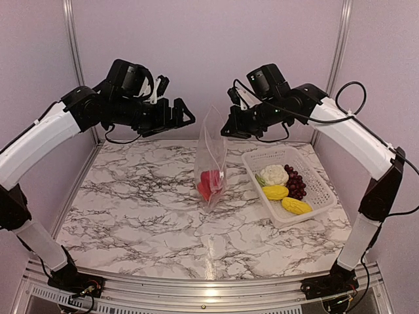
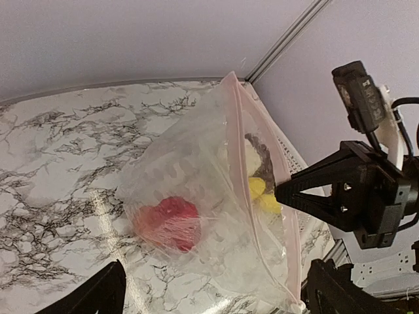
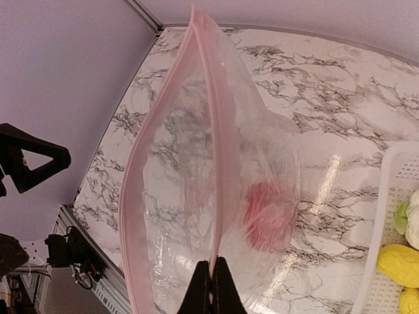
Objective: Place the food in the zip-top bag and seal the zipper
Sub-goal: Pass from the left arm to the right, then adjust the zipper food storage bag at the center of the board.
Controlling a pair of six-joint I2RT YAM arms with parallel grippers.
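Note:
The clear zip-top bag [image 1: 211, 154] hangs upright over the middle of the table, its bottom above the marble. A red piece [image 1: 211, 180] and an orange fruit [image 2: 145, 226] lie inside it. My right gripper [image 3: 212, 288] is shut on one lip of the pink zipper [image 3: 219, 131]. The other lip [image 3: 134, 196] bows away, so the mouth stands open. My left gripper [image 1: 186, 116] is open wide, just left of the bag's top, holding nothing; its fingers [image 2: 98, 294] flank the bag in the left wrist view. Cauliflower [image 1: 274, 174], grapes [image 1: 296, 183] and two yellow pieces [image 1: 275, 192] lie in the basket.
The white lattice basket [image 1: 314, 170] stands right of the bag, near the right arm. Metal frame posts rise at both back corners, with purple walls behind them. The table's aluminium rail runs along the front.

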